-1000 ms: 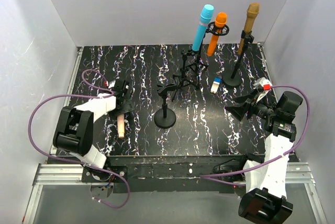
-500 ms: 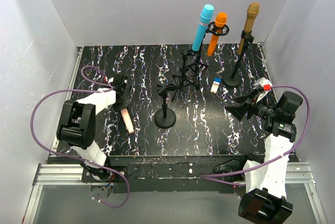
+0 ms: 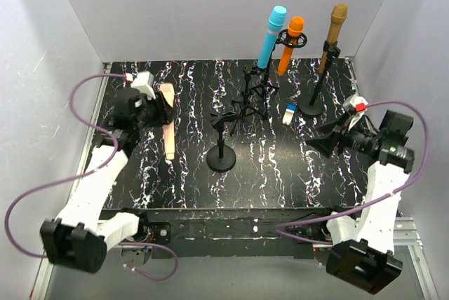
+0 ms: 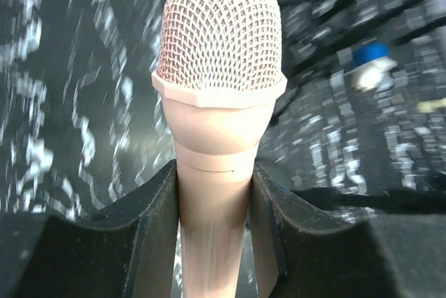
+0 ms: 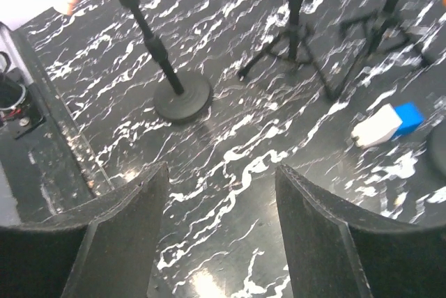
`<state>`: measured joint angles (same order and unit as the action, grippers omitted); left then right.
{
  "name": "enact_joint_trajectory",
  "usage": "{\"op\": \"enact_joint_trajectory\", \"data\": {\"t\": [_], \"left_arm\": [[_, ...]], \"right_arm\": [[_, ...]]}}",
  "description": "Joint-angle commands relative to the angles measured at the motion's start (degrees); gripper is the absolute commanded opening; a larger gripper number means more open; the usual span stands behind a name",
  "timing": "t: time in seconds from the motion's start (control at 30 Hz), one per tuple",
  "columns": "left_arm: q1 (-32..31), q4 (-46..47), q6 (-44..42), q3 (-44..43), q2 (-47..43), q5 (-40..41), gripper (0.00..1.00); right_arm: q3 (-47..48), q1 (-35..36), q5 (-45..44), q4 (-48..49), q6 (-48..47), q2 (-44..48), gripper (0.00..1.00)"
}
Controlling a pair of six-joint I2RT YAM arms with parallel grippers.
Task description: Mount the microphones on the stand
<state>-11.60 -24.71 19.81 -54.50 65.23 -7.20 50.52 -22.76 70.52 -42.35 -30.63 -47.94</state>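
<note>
Where the pink microphone [image 4: 219, 54] sits: between the fingers [image 4: 150, 228] of the left tool [image 3: 158, 107], caught at the neck just under the mesh head, with its long handle reaching out of the tool toward the arm bases.
Left tool: clamped on the pink microphone, both fingers pressed against its sides in the wrist view.
Right tool [image 5: 219, 200]: jaws apart with nothing between them, hovering over the bench [image 3: 280, 167].
Empty stand [image 3: 222, 154]: off to the left tool's right, roughly between the two tools, with its clip [image 3: 226, 119] bare.
Other microphones: the blue microphone [image 3: 271, 37], orange microphone [image 3: 292, 44] and gold microphone [image 3: 334, 33] stand upright in holders, well beyond the right tool.
Block [image 5: 387, 124]: a small blue-and-white piece on the bench, ahead and to the left of the right tool.
Likely step: carrying the pink microphone to the bare clip.
Risk, grip: with the hold so close to the head, the handle is unsupported and may pivot between the fingers, arriving crooked.
Risk, stand: a sideways push into the clip could tip or slide the stand, since nothing braces it.
Risk, neighbours: the handle could snag the tripod legs just behind the empty stand.
</note>
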Motion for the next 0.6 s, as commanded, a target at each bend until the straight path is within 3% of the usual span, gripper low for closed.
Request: {"op": "enact_joint_trajectory", "data": {"t": [0.0,0.07,0.1,0.23,0.33,0.57], "left_arm": [[0.08,4.58,-5.40,-8.59,-7.48,-15.18,0.00],[-0.09,5.02,-4.09,-13.85,-6.44,-20.02,0.00],[-0.27,6.85,-2.25,-16.31,-5.56,-22.39,0.00],[-3.77,19.67,9.09,-21.86,-1.52,-29.09,0.00],[-12.54,23.21,7.71,-26.26,1.29,-23.93,0.00],[-34.96,30.23,0.15,-34.53,10.78,-10.75,0.00]], "right_arm": [[17.38,-0.09,1.46,-35.10,-27.76,-6.09,0.70],[22.58,0.00,1.72,-46.63,-36.82,-9.17,0.70],[23.99,0.35,1.64,-49.12,-36.17,-10.14,0.70],[26.55,4.47,0.32,-49.15,-35.02,-9.81,0.70],[27.87,10.96,0.14,-46.96,-31.18,-9.45,0.71],[28.31,21.00,4.26,-27.01,-4.64,-7.77,0.70]]}}
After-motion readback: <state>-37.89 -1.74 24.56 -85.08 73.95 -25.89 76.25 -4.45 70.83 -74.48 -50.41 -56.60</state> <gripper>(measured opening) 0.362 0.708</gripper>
